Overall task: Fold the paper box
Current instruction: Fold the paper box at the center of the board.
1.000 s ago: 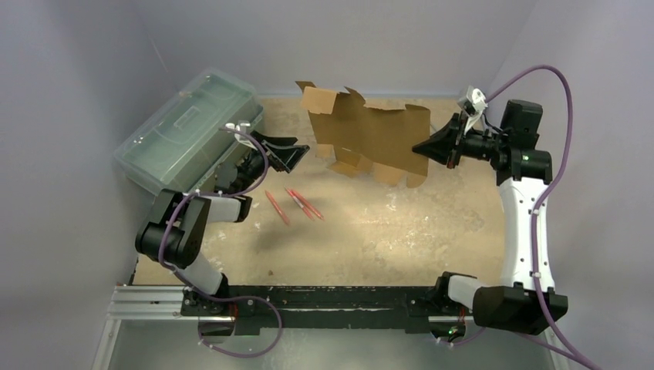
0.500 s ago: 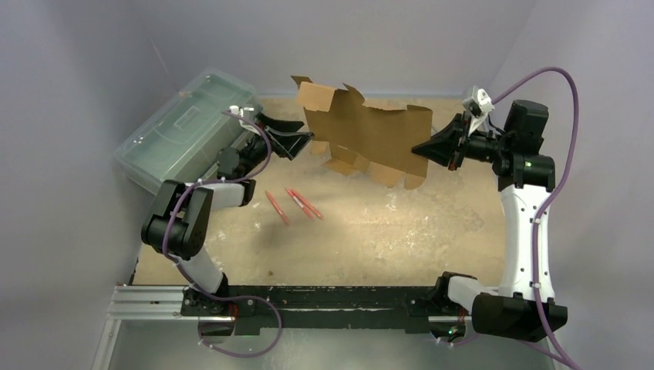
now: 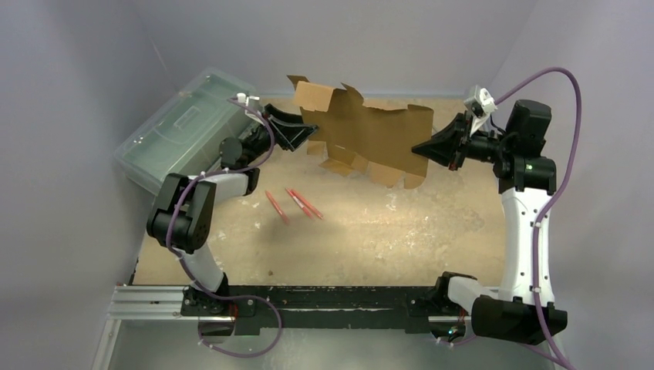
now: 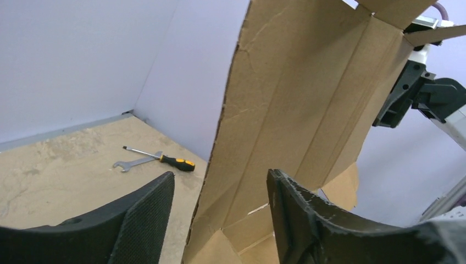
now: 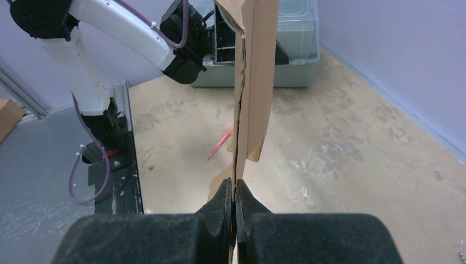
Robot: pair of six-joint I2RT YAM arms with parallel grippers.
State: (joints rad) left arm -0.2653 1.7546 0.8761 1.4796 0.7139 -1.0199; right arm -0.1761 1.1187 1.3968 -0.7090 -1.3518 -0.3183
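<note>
From my right wrist camera the paper box (image 5: 254,82) shows edge-on, so its flaps are hidden. It hangs flat and unfolded above the far side of the table (image 3: 385,231), with the right gripper (image 3: 423,148) clamped on its right edge. The left gripper (image 4: 220,181) is open astride its left edge, though I can't tell if it touches. The green case (image 3: 185,131) crowds the left, and there is room nearer me.

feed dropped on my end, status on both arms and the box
Right jaws shut on the paper box, holding it up on edge. Left jaws open, straddling its left edge. Red pens on the table below, clear of it.
</note>
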